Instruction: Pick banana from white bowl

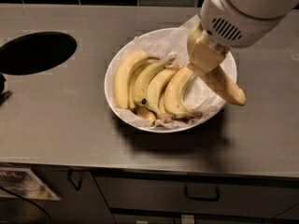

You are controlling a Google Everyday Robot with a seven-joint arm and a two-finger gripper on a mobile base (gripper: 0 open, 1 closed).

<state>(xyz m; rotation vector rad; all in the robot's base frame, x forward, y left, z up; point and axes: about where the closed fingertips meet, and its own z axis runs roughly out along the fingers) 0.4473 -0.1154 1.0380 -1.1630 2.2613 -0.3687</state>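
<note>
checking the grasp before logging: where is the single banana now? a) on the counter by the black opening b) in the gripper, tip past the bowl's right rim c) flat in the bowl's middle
b: the gripper holds the banana, whose tip juts past the right rim of the white bowl.
</note>
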